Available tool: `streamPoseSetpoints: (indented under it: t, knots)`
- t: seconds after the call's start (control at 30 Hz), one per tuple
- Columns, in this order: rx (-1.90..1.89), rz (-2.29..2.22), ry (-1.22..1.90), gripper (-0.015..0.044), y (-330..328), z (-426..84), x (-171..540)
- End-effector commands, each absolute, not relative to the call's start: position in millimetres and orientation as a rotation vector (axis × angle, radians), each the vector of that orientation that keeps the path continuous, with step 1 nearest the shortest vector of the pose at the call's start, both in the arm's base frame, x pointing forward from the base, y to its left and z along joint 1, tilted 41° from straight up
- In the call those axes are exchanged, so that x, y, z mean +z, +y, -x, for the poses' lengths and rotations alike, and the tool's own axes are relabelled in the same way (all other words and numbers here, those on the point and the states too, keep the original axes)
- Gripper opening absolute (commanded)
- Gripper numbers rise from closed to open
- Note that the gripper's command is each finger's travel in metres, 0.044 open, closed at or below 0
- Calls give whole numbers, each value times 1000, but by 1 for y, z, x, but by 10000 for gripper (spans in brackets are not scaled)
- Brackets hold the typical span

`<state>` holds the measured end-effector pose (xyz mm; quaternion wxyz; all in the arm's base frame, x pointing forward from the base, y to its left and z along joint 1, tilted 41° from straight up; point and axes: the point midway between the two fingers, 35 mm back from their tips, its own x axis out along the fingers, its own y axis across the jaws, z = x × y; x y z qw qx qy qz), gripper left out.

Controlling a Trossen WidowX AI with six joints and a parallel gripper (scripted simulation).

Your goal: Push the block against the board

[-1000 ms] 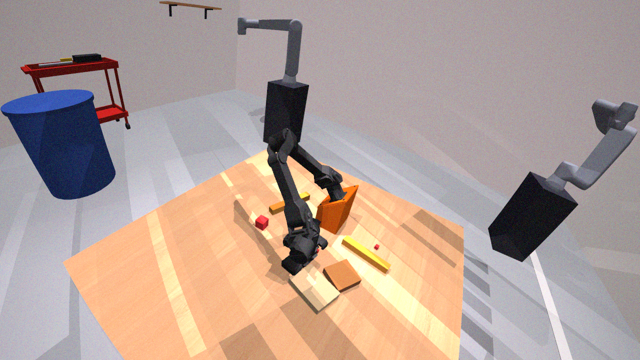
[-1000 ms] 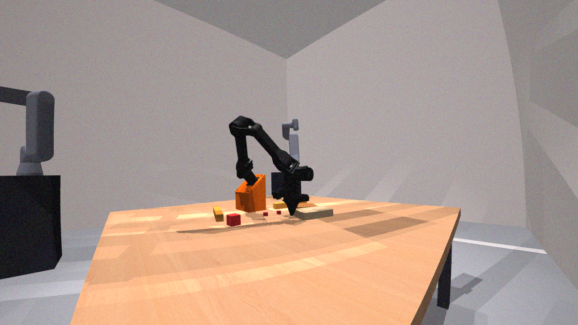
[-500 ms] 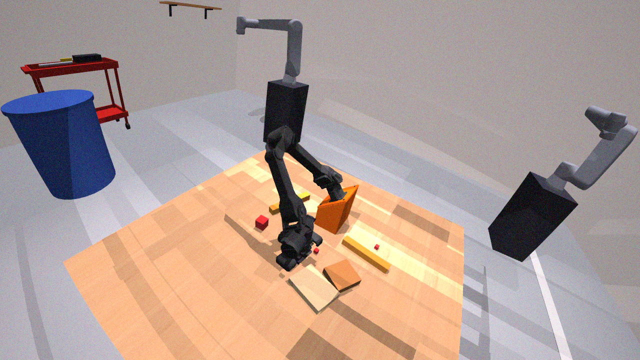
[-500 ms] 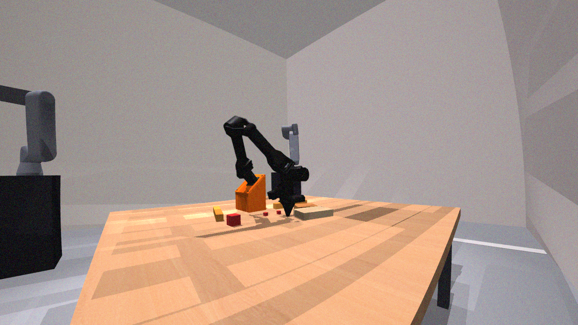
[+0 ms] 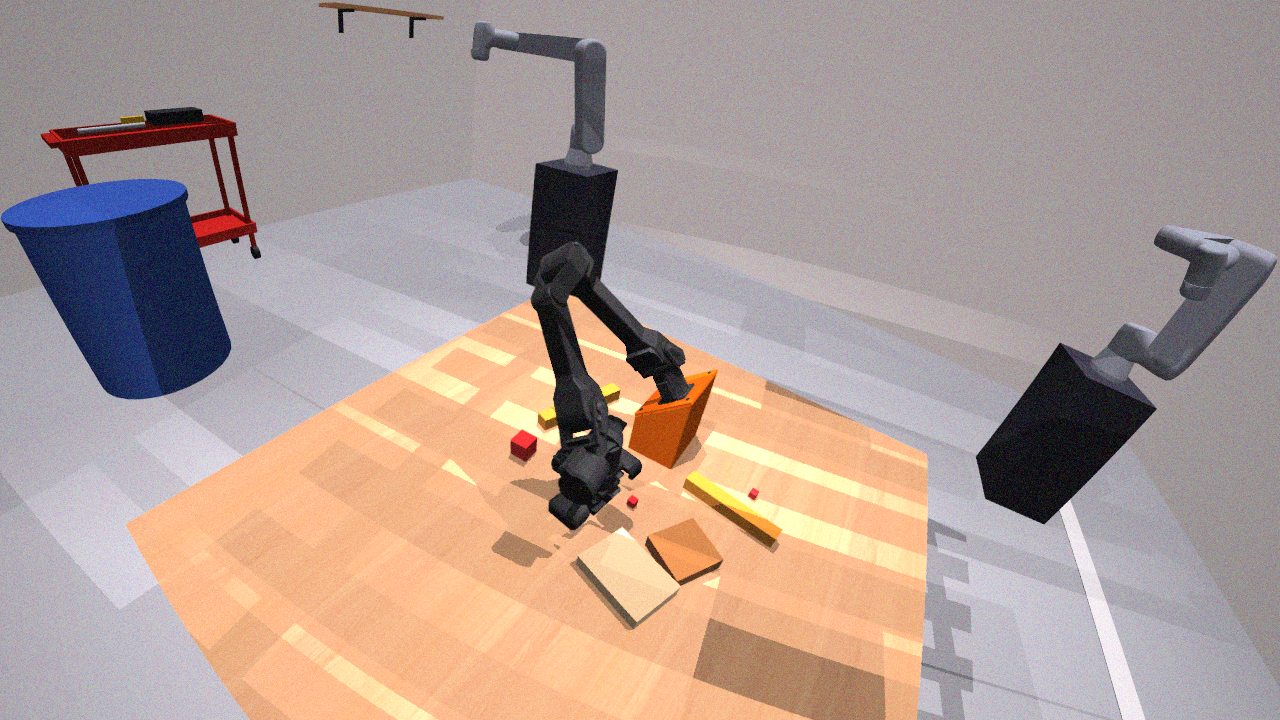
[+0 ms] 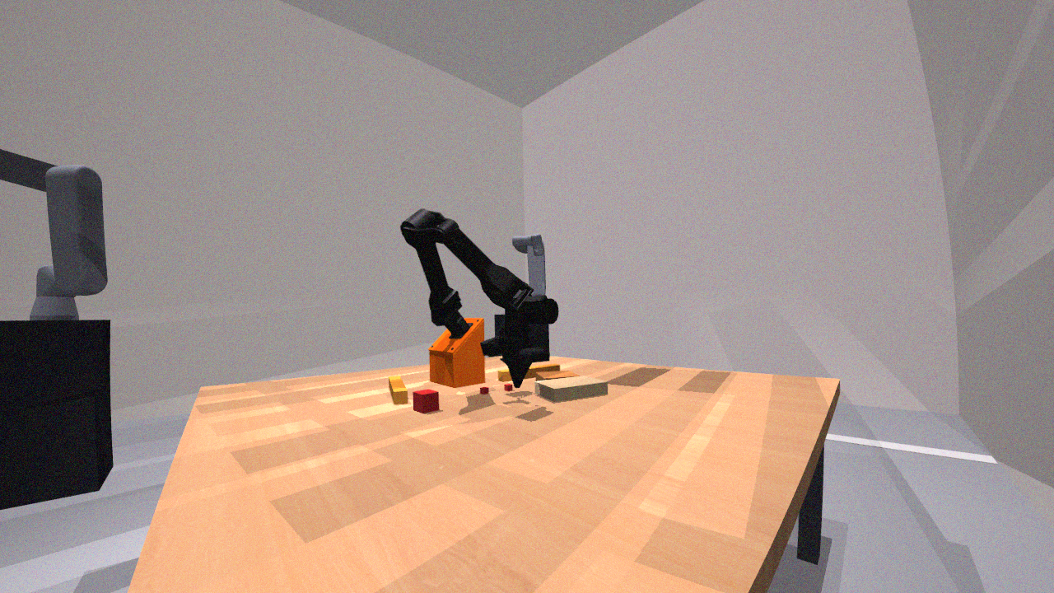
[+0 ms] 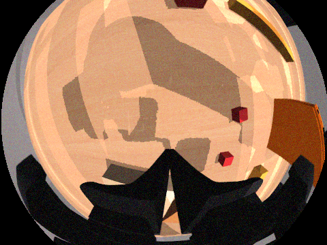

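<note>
Block [image 5: 684, 548] lying flat beside the board [image 5: 627, 575] — a gap between their sides, gripper [image 5: 571, 512] hanging just off the board's far end.

Sitting on the table [image 5: 358, 582] in front of the orange stand [image 5: 666, 429], with the block's left side not quite touching the board's long right side; appearing uneven at the far corner in the top view, though not settled from this angle. Lying low and unlifted, as pushing requires. Pointing down with jaws pressed fully together — gripping nothing, serving as a blunt pusher tip. Hovering close to the table and apart from the board, judging by the side view; probably backing off or lining up another nudge. Scattered red cubes [image 5: 523, 444] and yellow bars [image 5: 732, 507] playing no part.
</note>
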<state>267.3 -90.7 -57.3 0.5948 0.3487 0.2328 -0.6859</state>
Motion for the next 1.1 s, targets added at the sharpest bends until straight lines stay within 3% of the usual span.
streamPoseSetpoints:
  t: [0.0, 0.2, 1.07]
  knots:
    - [-1576, -825, 526, 0, -68, -273, -31]
    - [-1567, -808, 544, 0, -67, -275, -31]
    - [-1125, -134, 1129, 0, -24, -328, -61]
